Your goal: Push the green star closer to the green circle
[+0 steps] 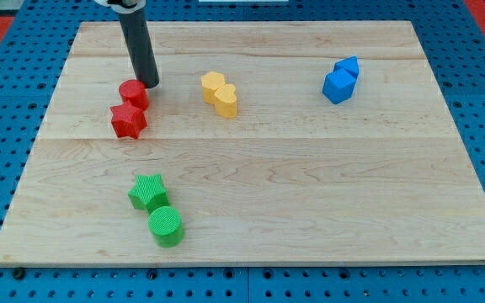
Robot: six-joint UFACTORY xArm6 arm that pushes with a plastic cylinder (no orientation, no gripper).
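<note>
The green star (147, 192) lies at the lower left of the wooden board (310, 185). The green circle (166, 226) sits just below and right of it, touching or nearly touching. My tip (151, 83) is near the view's top left, just above and right of the red circle (133, 93). It is far above the green blocks.
A red star (129, 121) lies just below the red circle. Two yellow blocks (219, 93) sit together at top centre. Two blue blocks (341, 80) sit together at top right. A blue perforated base surrounds the board.
</note>
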